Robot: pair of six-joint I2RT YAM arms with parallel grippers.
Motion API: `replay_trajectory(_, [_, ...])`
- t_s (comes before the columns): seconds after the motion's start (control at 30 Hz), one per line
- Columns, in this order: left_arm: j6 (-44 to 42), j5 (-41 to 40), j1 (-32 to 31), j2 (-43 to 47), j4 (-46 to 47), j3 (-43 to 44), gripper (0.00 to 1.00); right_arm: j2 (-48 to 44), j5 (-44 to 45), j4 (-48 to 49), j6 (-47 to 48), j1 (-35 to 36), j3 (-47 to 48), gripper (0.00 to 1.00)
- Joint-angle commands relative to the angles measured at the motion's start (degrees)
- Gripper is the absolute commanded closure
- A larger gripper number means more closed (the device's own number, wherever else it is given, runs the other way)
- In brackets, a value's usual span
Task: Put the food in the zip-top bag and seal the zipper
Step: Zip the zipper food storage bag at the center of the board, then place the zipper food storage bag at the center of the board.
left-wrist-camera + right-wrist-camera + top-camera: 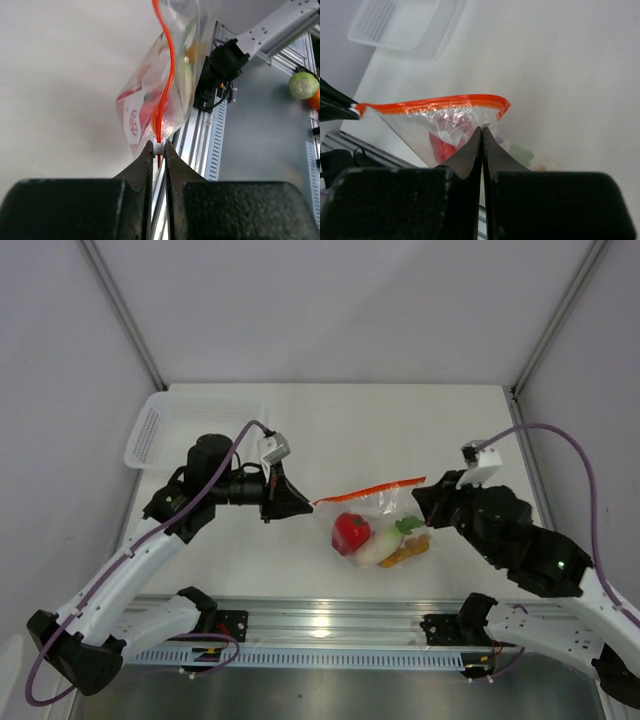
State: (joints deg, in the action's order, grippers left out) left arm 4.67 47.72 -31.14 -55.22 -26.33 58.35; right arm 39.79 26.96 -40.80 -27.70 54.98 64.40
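Far left: white basket (190,425). Left gripper (303,503) clenched on left end of zipper (368,490). Zip-top bag (375,510) mid-table, stretched between both grippers, food (378,538) inside, hanging toward near edge. Right gripper (424,497) clamped on bag's right side, just under zipper.

Purple food not discernible among the food (378,537) inside the crinkly zip-top bag (372,512), basket (405,22) cut off by right wrist view's top edge, green-orange round things (305,87) at left wrist view's right edge blurred, unidentifiable
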Motion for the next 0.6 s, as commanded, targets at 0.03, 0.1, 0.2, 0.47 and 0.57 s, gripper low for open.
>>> replay_trajectory(0.03, [6.7,-8.6,0.6,-3.2,-1.0,3.9,0.99,5.5,-7.1,6.9,-8.3,0.0,-10.0,1.0])
replay_trajectory(0.1, [8.4,-10.5,0.6,-3.8,-1.0,3.6,0.99,7.8,-8.3,10.4,-11.4,0.0,-12.6,1.0])
replay_trajectory(0.2, [10.6,-15.4,0.5,-5.8,-0.1,3.3,1.0,12.1,-9.6,13.9,-14.0,-0.4,-15.0,1.0])
replay_trajectory(0.47, [12.2,-21.5,2.0,-21.5,-0.2,11.7,1.0,26.5,-19.5,22.2,-14.6,-13.5,-13.2,1.0])
replay_trajectory(0.57, [12.5,-21.2,2.7,-26.4,0.5,15.3,0.99,30.7,-22.2,23.0,-11.6,-19.1,-10.5,1.0])
